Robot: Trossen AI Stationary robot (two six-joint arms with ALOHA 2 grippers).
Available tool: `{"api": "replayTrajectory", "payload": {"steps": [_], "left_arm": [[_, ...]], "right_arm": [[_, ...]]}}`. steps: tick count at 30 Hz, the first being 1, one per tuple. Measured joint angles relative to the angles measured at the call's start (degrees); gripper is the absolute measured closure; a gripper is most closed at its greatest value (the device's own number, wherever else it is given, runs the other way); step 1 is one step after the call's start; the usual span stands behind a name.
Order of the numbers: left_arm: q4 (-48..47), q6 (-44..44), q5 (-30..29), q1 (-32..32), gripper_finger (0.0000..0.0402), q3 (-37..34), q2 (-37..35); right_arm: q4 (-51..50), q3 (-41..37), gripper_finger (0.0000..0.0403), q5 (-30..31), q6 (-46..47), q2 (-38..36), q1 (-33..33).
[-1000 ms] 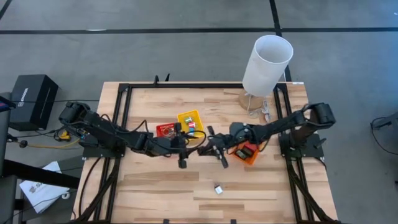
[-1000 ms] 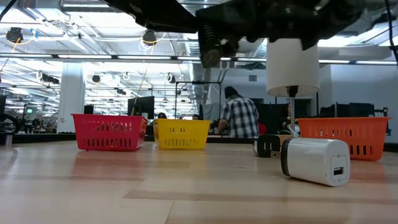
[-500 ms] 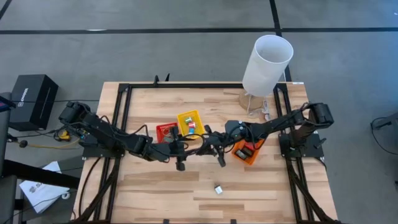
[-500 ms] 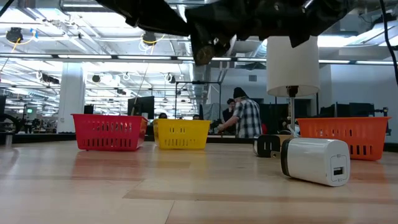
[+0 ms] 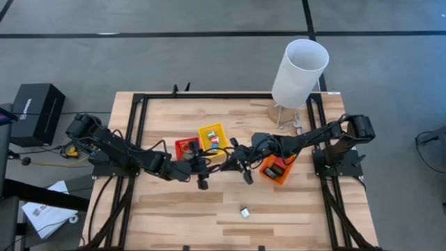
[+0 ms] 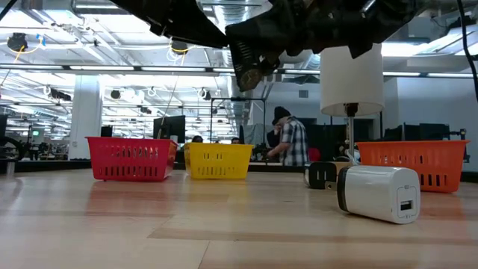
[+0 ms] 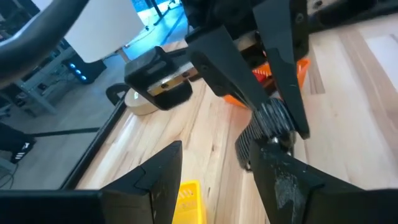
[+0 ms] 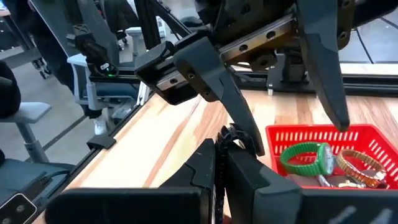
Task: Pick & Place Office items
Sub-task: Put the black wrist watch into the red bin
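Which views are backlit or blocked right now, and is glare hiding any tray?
Low view: bright ceiling lights leave everything overhead in silhouette; the table shows faint reflections. High view: even light, soft shadows, no glare on the yellow tray. Left wrist view: the right gripper covers much of the orange tray. Right wrist view: red tray well lit.

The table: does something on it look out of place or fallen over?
Yes. A small white block lies on its side on the bare wood, alone near the table's front edge, far from the red tray, yellow tray and orange tray. A small dark item lies loose behind it.
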Motion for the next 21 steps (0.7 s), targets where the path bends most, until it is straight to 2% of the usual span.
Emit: {"api": "replayTrajectory", "payload": {"steps": [7, 16, 21], "left_arm": [[-5.9, -3.0, 0.2, -0.1, 0.0217, 0.0, 0.0], [-5.1, -6.0, 0.7, 2.2, 0.0217, 0.0, 0.0], [-4.4, -7.0, 4.5, 3.4, 0.022, 0.0, 0.0]], "right_arm": [[-1.4, 0.0, 0.0386, 0.2, 0.0, 0.0, -0.8], [2.1, 0.0, 0.0386, 0.2, 0.0, 0.0, -0.7], [4.7, 0.0, 0.0387, 0.1, 0.0, 0.0, 0.1]]}}
